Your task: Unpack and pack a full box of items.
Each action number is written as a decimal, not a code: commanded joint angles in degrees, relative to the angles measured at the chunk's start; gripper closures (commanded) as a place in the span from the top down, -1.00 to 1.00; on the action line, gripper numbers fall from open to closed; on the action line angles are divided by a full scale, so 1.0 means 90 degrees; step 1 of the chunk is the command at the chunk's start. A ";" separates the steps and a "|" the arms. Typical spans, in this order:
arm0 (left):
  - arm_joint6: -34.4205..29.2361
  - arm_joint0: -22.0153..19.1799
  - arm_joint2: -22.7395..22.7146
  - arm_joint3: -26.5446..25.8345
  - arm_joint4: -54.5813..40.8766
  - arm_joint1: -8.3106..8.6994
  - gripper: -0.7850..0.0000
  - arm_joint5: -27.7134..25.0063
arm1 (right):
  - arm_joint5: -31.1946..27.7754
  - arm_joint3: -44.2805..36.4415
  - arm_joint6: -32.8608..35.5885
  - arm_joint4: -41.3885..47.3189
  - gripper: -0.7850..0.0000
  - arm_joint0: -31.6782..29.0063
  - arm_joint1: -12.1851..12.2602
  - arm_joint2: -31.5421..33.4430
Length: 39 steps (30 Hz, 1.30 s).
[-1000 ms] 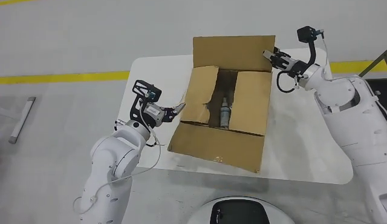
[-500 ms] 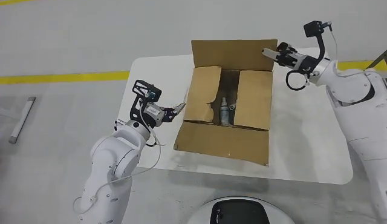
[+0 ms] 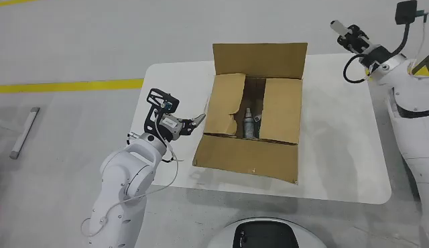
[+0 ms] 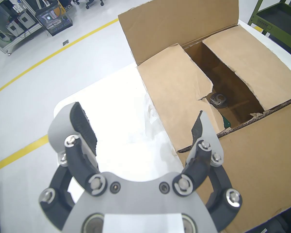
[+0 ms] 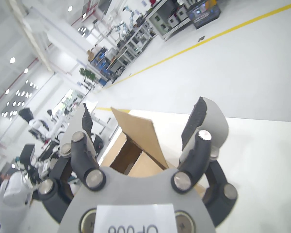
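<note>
Cardboard box (image 3: 251,155) in the middle of the table (image 3: 335,164), both grippers spread and empty.
The box's long axis runs left to right, rear flap upright, side flaps folded partly inward over a bottle (image 3: 249,123). The left gripper (image 3: 198,122) hangs just beside its left wall; the right gripper (image 3: 337,27) is well apart, past the far right corner.

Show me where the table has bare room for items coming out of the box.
The widest bare patch of table lies between the cardboard box and the table's right edge. A narrower strip lies between the box and the left gripper. Crowded: the slot between the box's inner flaps, where a bottle sits.
</note>
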 commanded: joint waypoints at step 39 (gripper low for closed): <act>0.0000 0.0000 0.0000 0.0000 0.0000 0.0000 1.00 0.0000 | -0.1982 0.0152 0.1719 0.0087 -1.00 0.0130 0.0038 -0.0819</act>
